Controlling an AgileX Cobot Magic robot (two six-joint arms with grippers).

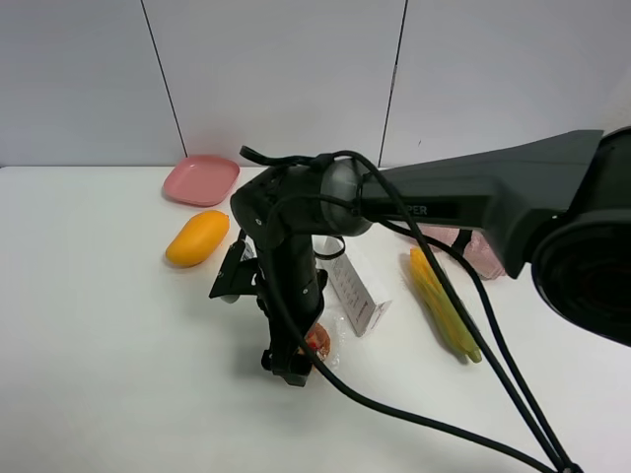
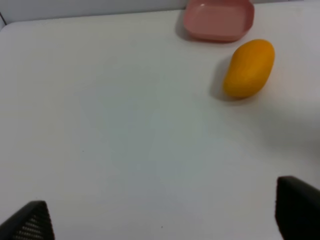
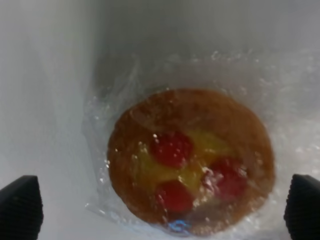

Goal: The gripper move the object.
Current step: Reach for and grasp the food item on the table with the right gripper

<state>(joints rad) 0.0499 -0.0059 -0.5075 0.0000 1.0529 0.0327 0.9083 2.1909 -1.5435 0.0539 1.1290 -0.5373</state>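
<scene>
The tart (image 3: 192, 162), round and golden-brown with red fruit spots in crinkly clear wrap, lies on the white table. It fills the right wrist view, between my right gripper's (image 3: 162, 205) two open fingertips, one at each side of it. In the high view the right arm reaches across the middle and points down; the right gripper (image 1: 289, 365) is just above the table and hides most of the tart (image 1: 318, 341). My left gripper (image 2: 162, 215) is open and empty over bare table; its arm is out of the high view.
An orange mango (image 1: 197, 237) lies left of the arm, with a pink plate (image 1: 201, 179) behind it. Both show in the left wrist view, mango (image 2: 248, 68) and plate (image 2: 218, 19). A white packet (image 1: 355, 291), a yellow corn cob (image 1: 442, 304) and a pink container (image 1: 475, 249) lie to the right.
</scene>
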